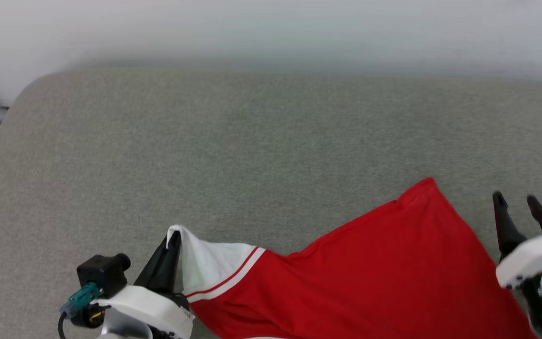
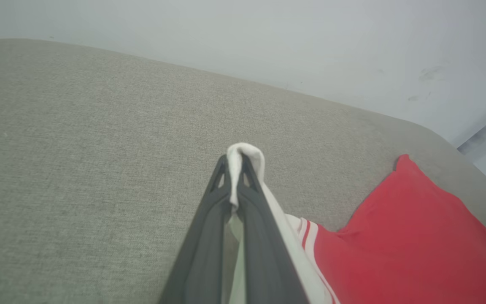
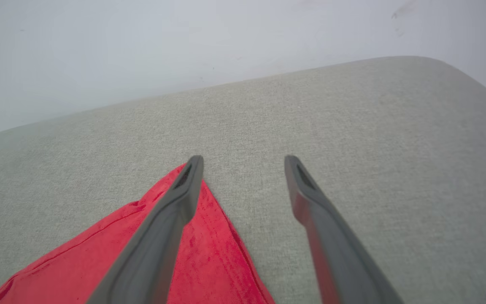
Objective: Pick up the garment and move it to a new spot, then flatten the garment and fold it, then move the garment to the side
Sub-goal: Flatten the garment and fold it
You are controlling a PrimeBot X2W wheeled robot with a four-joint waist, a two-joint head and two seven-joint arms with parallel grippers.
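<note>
The garment [image 1: 393, 273] is being gripped by the left pincer [image 1: 173, 239] at its white sleeve [image 1: 207, 266]. The fingers are being pressed shut on a bunched fold of sleeve cloth, and in the left wrist view a small white loop is being squeezed out past the fingertips. The sleeve is being held up in a peak at the grip point. The red-and-white striped band [image 1: 226, 278] is running diagonally below it, and the red body is being spread to the robot's right across the grey fabric-covered surface [image 1: 252, 141]. The garment is lying at the near edge of the head view, right of centre, with its lower part being cut off by the frame. One red corner [image 1: 428, 183] is being pointed away from the robot, flat on the surface. The right pincer [image 1: 514, 198] is being held wide open with nothing between the fingers, positioned just beside that red corner, on the garment's right. In the right wrist view one finger [image 3: 171, 219] is being seen over the red cloth's edge and the other finger [image 3: 323, 219] over bare grey fabric; the cloth is not being touched. A black camera module [image 1: 104, 273] with a teal connector is being carried on the left wrist. A pale wall [image 1: 271, 28] is being seen beyond the surface's far edge.
</note>
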